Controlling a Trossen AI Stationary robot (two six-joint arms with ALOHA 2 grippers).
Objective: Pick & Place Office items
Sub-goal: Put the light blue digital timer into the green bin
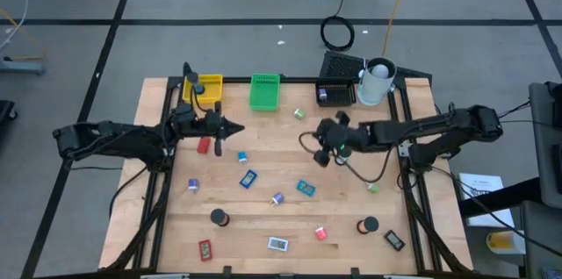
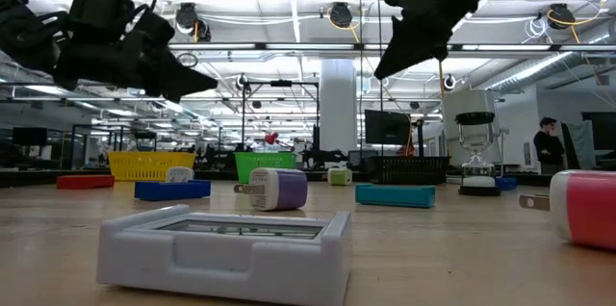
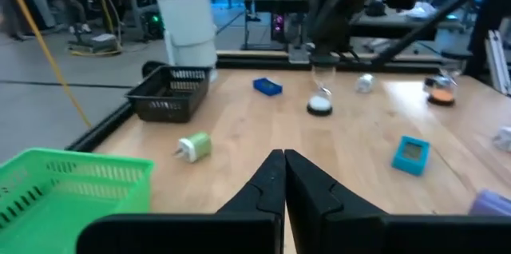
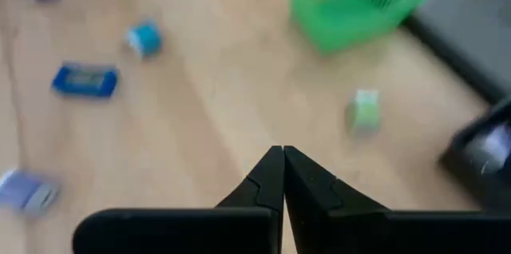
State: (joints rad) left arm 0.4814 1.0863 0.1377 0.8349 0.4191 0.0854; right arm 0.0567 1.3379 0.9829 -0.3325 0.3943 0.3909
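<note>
Left gripper [image 1: 235,129] hangs above the table's left half, just past the red piece [image 1: 204,146]; its fingers [image 3: 267,186] are pressed together, nothing between them. Yellow tray [image 1: 207,88] and green tray [image 1: 264,90] sit at the far edge, the black tray [image 1: 336,82] and white cup [image 1: 376,82] to their right.

Office items lie scattered over the table [image 1: 263,226]: blue pieces [image 1: 248,177], a teal piece [image 1: 305,188], a purple bit [image 1: 277,198], a green bit [image 1: 299,114] near the green tray, black-capped hourglasses [image 1: 218,218] toward the near edge, and a white piece [image 1: 277,244] at the front.

Right gripper [image 1: 321,130] hangs above the table's middle, right of the green bit, also closed tip to tip [image 4: 279,178] and empty. Low view shows both grippers well clear of the tabletop.
</note>
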